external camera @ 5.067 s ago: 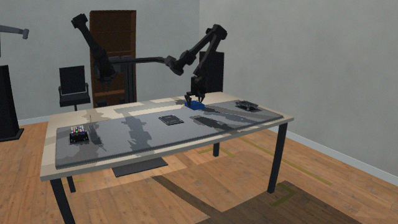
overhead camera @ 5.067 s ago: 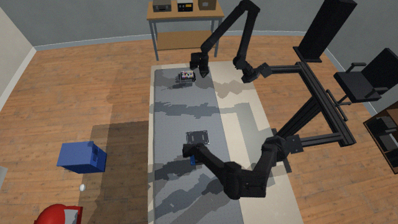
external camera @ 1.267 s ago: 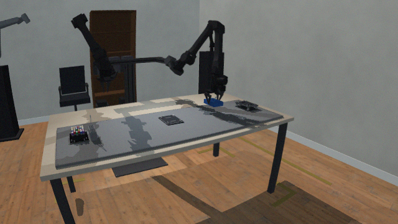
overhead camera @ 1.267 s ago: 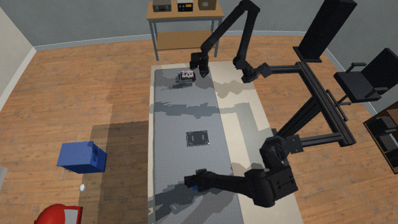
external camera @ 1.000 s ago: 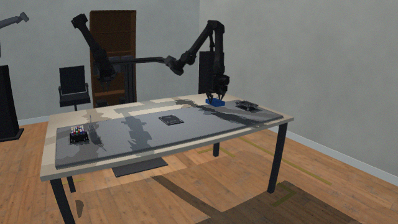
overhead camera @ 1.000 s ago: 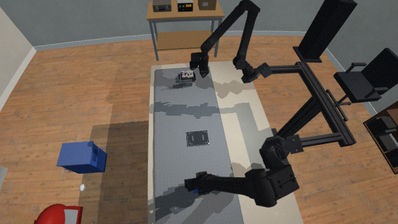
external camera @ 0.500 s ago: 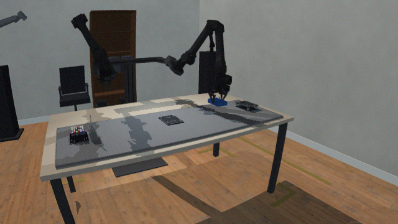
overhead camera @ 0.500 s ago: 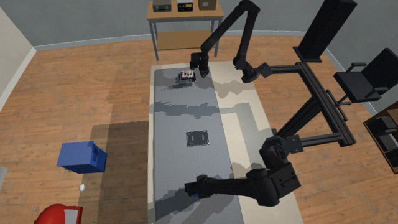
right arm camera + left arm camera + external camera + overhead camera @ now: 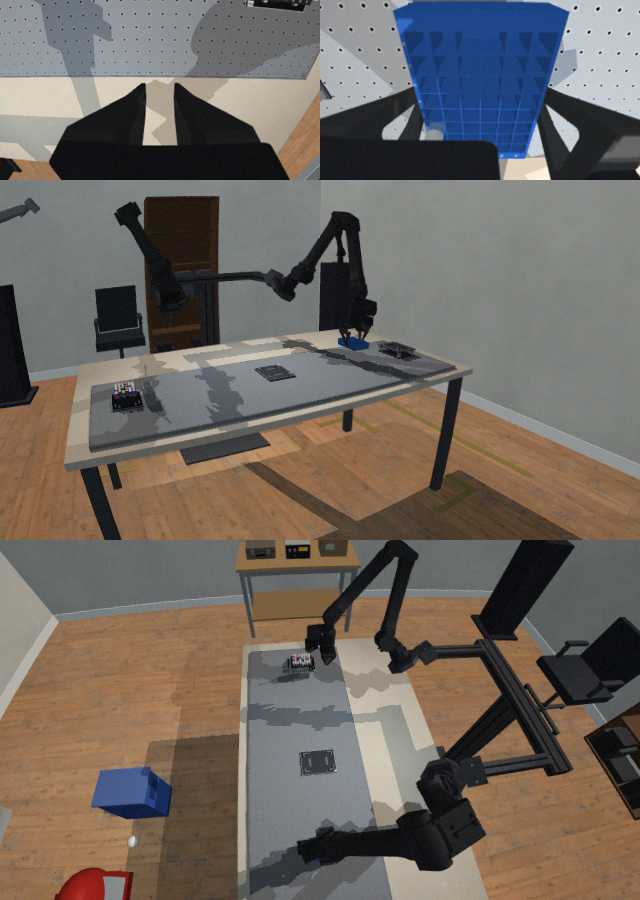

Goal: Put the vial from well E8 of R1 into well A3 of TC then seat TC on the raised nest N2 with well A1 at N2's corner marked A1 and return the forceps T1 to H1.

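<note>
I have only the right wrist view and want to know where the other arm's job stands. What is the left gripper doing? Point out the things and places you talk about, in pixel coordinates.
Observer: The left gripper (image 9: 315, 851) (image 9: 354, 341) (image 9: 480, 89) is shut on the blue carrier (image 9: 316, 860) (image 9: 357, 344) (image 9: 481, 44), with a finger along each side.

Operator: My view shows none of that. Is anything loaded in it?

Observer: In the left wrist view, what looks like a vial (image 9: 434, 134) stands near one corner. Its lower part is hidden, so I can't name the well or say that it is on the floor.

Operator: Understood. Is the carrier on N2?

Observer: No. The exterior view shows N2 (image 9: 396, 349) beside the carrier, towards the table's end.
</note>
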